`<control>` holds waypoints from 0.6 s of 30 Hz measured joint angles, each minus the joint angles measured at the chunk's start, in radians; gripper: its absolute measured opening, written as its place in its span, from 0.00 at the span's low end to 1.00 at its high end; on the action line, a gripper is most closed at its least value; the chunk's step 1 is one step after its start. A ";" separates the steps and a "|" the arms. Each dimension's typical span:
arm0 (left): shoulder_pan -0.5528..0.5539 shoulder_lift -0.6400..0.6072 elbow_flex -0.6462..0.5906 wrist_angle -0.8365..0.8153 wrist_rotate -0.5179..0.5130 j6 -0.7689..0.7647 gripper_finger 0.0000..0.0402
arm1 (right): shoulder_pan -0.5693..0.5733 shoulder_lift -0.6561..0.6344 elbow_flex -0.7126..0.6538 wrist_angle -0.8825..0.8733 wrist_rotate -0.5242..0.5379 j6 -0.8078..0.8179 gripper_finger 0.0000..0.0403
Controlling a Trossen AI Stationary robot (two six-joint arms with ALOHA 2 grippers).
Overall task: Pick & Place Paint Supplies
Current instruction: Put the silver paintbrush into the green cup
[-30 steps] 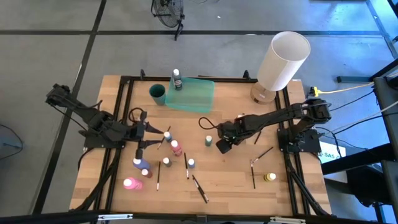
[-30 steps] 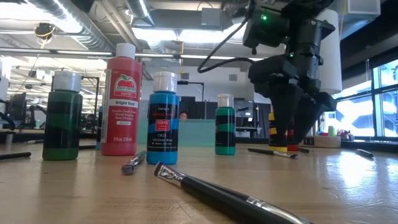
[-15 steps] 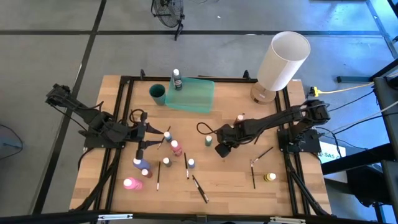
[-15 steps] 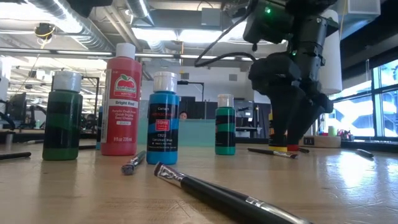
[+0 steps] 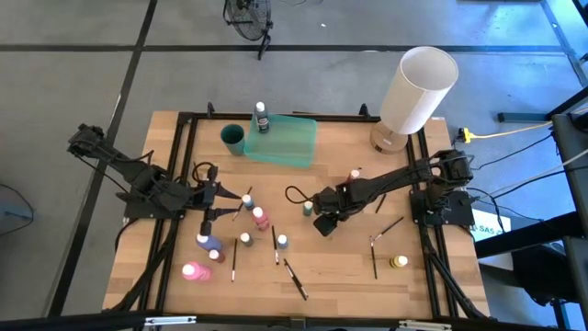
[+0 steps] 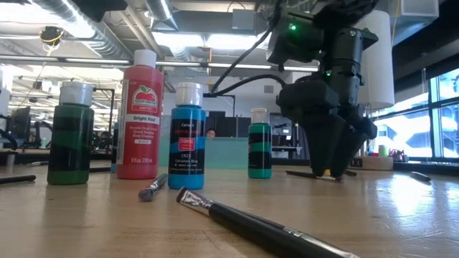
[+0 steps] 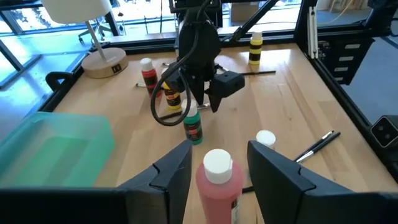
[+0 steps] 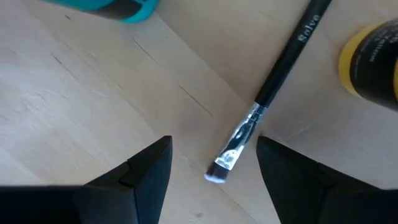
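The paintbrush [image 8: 264, 101] lies flat on the wooden table [image 5: 349, 267], its pale bristle tip between the two dark fingers [image 8: 149, 174] of the right gripper [image 8: 214, 171], which points down over it with jaws spread wide and nothing held; the brush is not touched. A yellow-labelled bottle [image 8: 370, 59] stands just beside the brush handle, and the small green bottle [image 5: 308, 208] stands just beside the right gripper [image 5: 323, 223] in the high view, on the side toward the translucent green tray [image 5: 281, 140]. The left gripper [image 7: 217, 177], well apart from the tray toward the table's left side, has its fingers raised high above the table, partly open; a pink bottle [image 7: 219, 182] with a white cap only appears between them in the wrist view and is not touched. More bottles and brushes lie scattered between the tray and the table's near edge: a red bottle [image 6: 140, 115], a blue bottle [image 6: 188, 136], a dark green bottle [image 6: 72, 134] and a long dark brush [image 6: 265, 226]. A dark bottle [image 5: 262, 118] stands on the tray's left part, with a teal cup [image 5: 233, 138] just beside it. The white lamp [image 5: 418, 90] stands near the tray on the table's right.
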 joint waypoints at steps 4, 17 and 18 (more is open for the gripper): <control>0.000 0.000 0.000 -0.001 0.000 0.000 0.37 | 0.000 0.000 0.001 -0.032 0.000 0.006 0.60; 0.000 0.000 0.000 -0.001 0.025 -0.008 0.38 | -0.001 0.000 0.000 -0.130 0.037 0.044 0.56; 0.000 0.000 0.000 -0.001 0.025 -0.008 0.38 | -0.001 0.000 0.000 -0.131 0.037 0.044 0.54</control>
